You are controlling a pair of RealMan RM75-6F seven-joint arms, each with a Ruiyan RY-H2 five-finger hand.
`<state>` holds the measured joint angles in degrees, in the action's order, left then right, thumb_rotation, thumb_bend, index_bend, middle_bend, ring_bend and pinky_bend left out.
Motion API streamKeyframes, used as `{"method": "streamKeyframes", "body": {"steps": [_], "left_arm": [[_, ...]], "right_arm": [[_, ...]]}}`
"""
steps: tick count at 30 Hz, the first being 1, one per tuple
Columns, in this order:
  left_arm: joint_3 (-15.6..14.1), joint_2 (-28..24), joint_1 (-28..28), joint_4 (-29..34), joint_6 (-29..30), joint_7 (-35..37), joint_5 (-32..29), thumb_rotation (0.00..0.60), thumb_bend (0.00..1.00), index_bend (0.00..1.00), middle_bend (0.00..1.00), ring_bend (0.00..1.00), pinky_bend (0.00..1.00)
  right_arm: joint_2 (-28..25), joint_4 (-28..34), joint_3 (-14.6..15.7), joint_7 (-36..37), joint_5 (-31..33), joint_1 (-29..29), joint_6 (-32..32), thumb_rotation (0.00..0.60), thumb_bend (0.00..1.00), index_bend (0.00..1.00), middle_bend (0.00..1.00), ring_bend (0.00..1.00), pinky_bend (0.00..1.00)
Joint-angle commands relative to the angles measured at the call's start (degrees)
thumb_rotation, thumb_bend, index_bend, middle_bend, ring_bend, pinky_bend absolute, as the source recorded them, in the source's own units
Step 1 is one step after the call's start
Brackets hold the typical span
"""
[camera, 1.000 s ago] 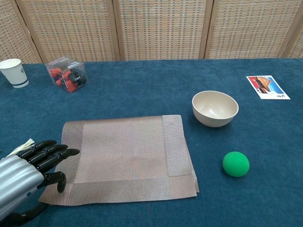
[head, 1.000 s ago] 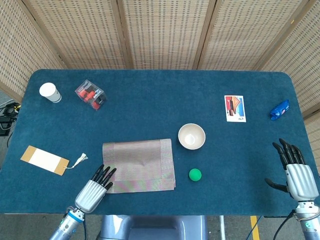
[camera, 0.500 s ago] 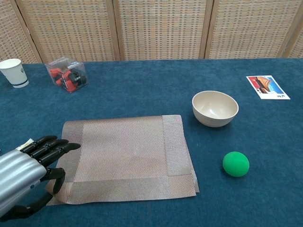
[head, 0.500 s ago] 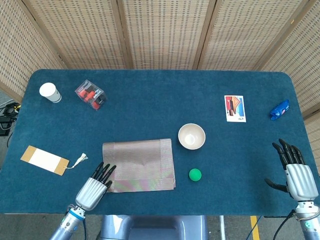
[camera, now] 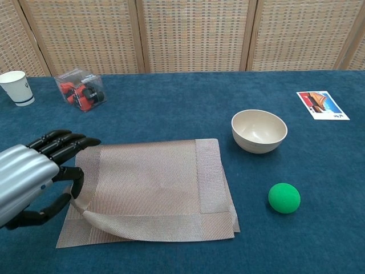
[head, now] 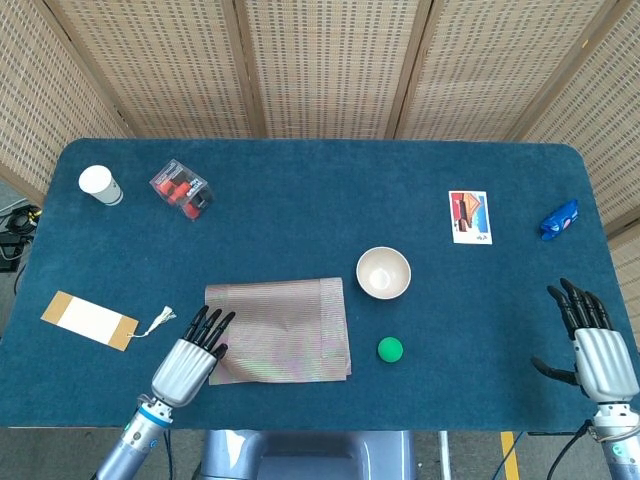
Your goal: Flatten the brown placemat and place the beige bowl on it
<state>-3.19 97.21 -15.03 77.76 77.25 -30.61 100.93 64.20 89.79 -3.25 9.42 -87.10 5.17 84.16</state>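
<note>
The brown placemat [head: 285, 325] lies folded on the blue table, left of centre. My left hand [camera: 34, 177] is at its near-left corner and pinches the top layer, which curls up off the layer below [camera: 154, 182]. In the head view the same hand [head: 190, 360] overlaps the mat's left edge. The beige bowl [head: 384, 272] stands upright and empty just right of the mat's far corner [camera: 259, 130]. My right hand [head: 597, 350] hovers at the near-right table edge, fingers spread, holding nothing.
A green ball [camera: 284, 197] lies near the mat's right side. A paper cup [head: 100, 185] and a clear box [head: 181, 189] stand far left; a tag [head: 88, 320] lies left. A picture card [head: 470, 217] and a blue object [head: 560, 219] sit right.
My left hand has risen and moved slightly forward, lifting the mat's near-left top layer, which lay flat before. The right hand barely moved.
</note>
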Motion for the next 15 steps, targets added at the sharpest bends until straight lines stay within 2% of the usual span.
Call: {"method": "streamKeyframes", "body": {"steps": [1,7,10,15], "left_arm": [[2.00,-1.20,-1.56,2.25,-1.75,-1.47,-1.59,0.600,0.56,0.56,0.00,0.00,0.00],[8.67,-2.72,-6.04,5.30,-6.84,-2.14,-7.49,0.600,0.56,0.57,0.00,0.00,0.00],[11.02,-3.27,-7.64,6.18,-8.59,-2.84,-9.96,0.600,0.56,0.57,0.00,0.00,0.00],[16.97,-4.43,-11.85,7.03,-12.63,-5.34,-16.12,0.600,0.56,0.58,0.00,0.00,0.00]], "right_arm": [[-0.10,0.01,-0.07,0.17,-0.01,-0.07,0.16,0.600,0.09,0.07,0.00,0.00,0.00],[0.31,-0.94,-0.64,0.26,1.94,0.35,-1.40,0.600,0.09,0.07,0.00,0.00,0.00],[0.47,-1.19,-0.74,0.20,2.75,0.41,-2.05,0.600,0.09,0.07,0.00,0.00,0.00],[0.92,-2.06,-1.36,-0.22,4.16,0.68,-2.82,0.600,0.09,0.07,0.00,0.00,0.00]]}}
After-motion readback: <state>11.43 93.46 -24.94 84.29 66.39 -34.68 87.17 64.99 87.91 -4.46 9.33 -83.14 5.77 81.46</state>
